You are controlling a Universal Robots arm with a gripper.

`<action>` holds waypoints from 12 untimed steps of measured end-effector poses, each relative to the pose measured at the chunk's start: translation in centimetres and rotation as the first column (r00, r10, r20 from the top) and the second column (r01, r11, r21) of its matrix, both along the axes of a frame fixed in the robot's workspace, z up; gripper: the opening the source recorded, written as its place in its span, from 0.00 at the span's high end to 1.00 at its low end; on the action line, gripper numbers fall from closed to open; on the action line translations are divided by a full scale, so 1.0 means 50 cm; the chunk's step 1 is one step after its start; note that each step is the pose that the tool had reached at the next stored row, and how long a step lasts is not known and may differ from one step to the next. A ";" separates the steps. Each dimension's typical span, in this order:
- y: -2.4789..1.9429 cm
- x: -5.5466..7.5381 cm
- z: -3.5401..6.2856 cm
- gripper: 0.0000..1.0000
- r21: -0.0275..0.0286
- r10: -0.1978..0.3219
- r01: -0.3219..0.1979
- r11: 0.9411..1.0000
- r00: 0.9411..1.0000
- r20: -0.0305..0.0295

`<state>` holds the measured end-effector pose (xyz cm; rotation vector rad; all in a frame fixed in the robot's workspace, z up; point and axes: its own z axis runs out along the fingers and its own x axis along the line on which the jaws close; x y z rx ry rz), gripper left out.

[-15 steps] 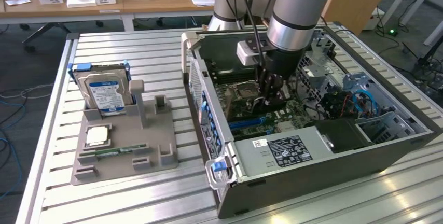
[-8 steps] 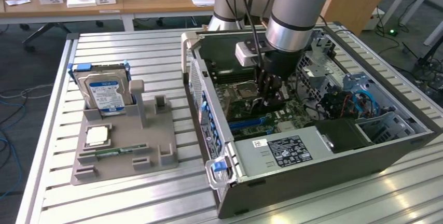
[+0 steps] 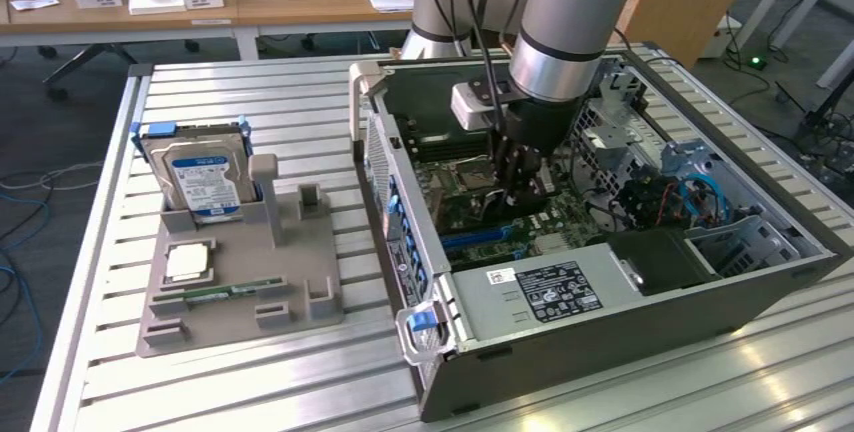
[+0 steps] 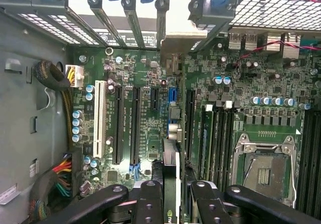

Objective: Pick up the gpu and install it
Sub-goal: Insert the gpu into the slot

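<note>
The slatted metal bench [image 3: 267, 82] carries an open computer case [image 3: 601, 352] lying on its side, and everything else is placed from that case. Inside it, the green motherboard [image 4: 145, 68] covers the floor. The arm reaches down into the middle of the case, and its hand [image 3: 523, 187] hangs just above the board.

The gpu [image 4: 170, 169] sits upright between the hand's fingers [image 4: 149, 204], seen edge-on as a thin strip. It runs towards the case's rear slot openings, where its pale bracket [image 4: 183, 40] meets the wall. The hand is partly closed and grips the card from both sides. Whether the card's lower edge is in a slot cannot be told; the fingers hide that part.

Outside the case, on the exterior view's left, a grey holder [image 3: 240, 302] keeps a hard drive [image 3: 203, 177] and a memory stick [image 3: 230, 292].
</note>
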<state>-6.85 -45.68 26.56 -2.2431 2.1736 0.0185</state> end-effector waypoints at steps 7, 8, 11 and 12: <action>-0.0001 -0.006 -0.006 0.74 0.000 0.009 -0.009 1.000 1.000 0.000; -0.0001 -0.008 -0.006 0.74 0.000 0.011 -0.011 1.000 1.000 0.000; 0.0000 -0.009 -0.007 0.74 0.000 0.015 -0.015 1.000 1.000 0.000; 0.0000 -0.010 -0.007 0.74 -0.001 0.015 -0.015 1.000 1.000 0.000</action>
